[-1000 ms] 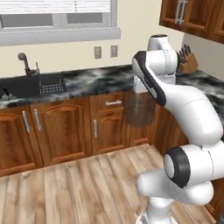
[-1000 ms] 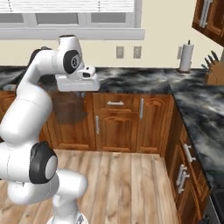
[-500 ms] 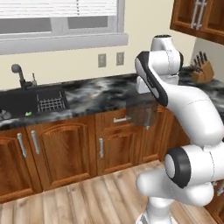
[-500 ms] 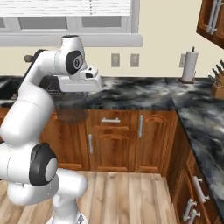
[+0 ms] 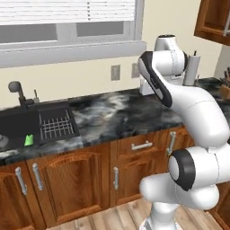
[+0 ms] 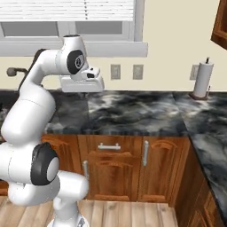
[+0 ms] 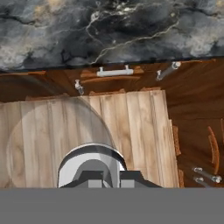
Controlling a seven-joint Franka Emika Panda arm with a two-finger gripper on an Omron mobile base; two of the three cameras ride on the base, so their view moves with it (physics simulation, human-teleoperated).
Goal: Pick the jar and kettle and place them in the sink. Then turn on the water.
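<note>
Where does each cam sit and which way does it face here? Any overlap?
Left base view: behind the arm's left, facing forward-down at the black recessed sink and black marble counter; white arm at right.
Right base view: behind its right, same counter, white paper-towel roll; arm at left.
Hand view: looks down over the counter edge to the wooden floor; gripper shut on a see-through silver-lidded jar.
Shared by the base views: counter, wall outlets, roll.

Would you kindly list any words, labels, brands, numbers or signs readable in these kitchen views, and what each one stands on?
None: no readable text anywhere.
The paper towel roll, the wall outlets, the cabinet fronts, the marble counter and the sink carry no lettering or labels.
</note>
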